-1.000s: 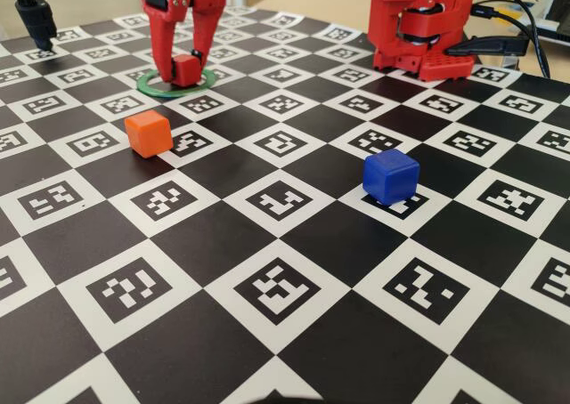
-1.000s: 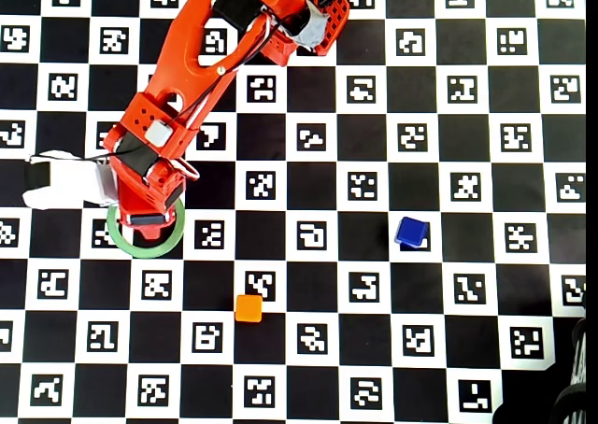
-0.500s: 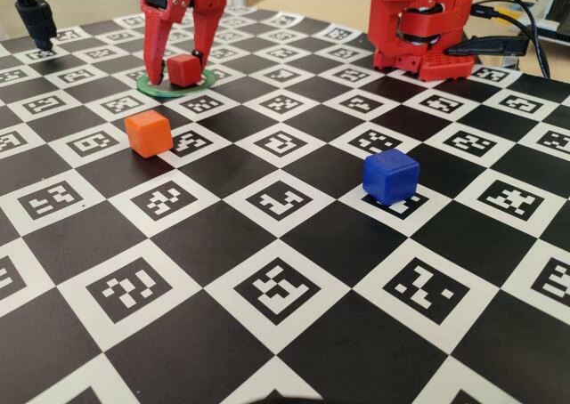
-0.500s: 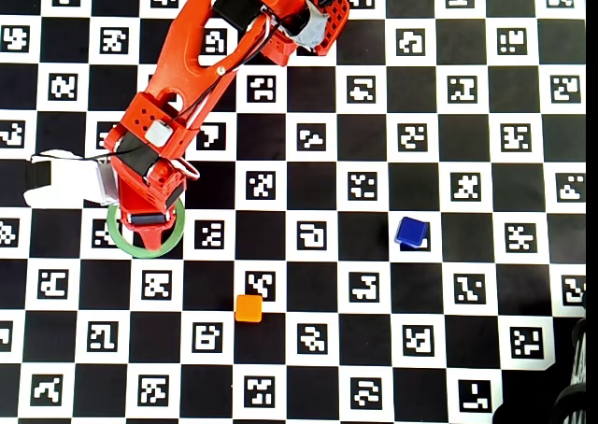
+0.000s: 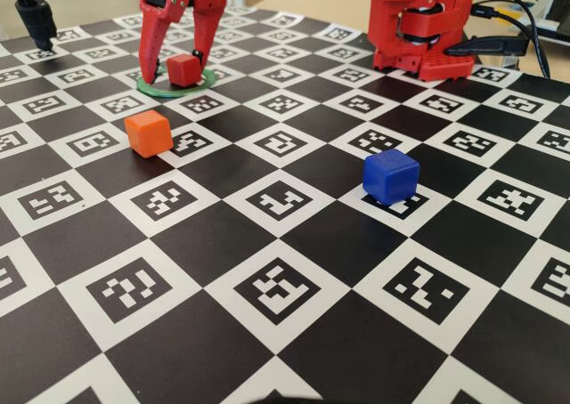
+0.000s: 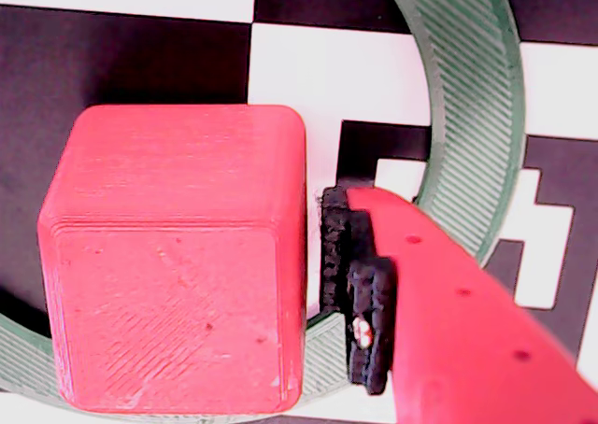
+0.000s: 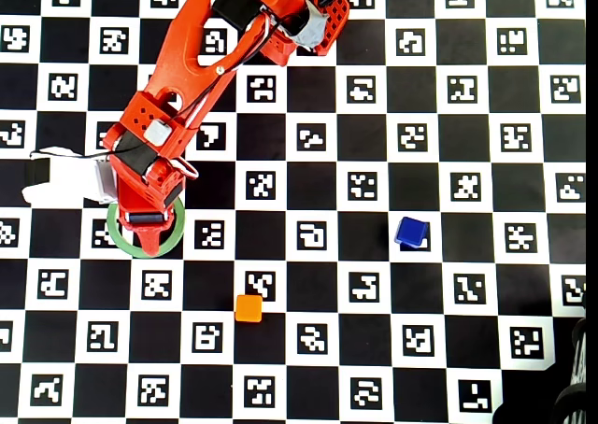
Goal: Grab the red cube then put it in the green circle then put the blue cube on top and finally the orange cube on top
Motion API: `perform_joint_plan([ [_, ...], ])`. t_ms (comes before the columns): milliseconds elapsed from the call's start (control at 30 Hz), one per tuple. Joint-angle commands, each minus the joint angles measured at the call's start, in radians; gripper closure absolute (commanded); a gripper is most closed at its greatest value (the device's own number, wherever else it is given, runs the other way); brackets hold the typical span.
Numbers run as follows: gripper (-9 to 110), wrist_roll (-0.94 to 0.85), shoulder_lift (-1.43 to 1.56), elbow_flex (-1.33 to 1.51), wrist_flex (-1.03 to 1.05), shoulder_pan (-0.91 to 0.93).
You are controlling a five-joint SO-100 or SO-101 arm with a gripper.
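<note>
In the fixed view, the red cube [image 5: 183, 69] sat inside the thin flat green circle [image 5: 153, 89], with the gripper [image 5: 175, 68] spread wide around it, gripping nothing. The matte orange cube [image 5: 148, 133] and the round-edged blue cube [image 5: 390, 176] rested well apart on the checkered marker board [image 5: 285, 270].

In the wrist view, the layered print lines of the red cube [image 6: 177, 256] showed, a narrow gap separating it from the black-padded finger [image 6: 360, 293].

In the overhead view, the arm hid the cube; the green circle [image 7: 131, 248] showed partly.

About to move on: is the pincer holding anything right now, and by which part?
Nothing. The pincer is open around the red cube, which sits inside the green circle.
</note>
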Motion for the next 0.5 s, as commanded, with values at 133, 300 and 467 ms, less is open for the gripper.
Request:
perform_joint_plan([
  [133, 65, 0.014, 0.087, -0.081, 0.017, 0.012],
  [300, 65, 0.015, 0.097, -0.123, 0.046, 0.015],
  [467, 65, 0.015, 0.114, -0.160, 0.084, 0.018],
])
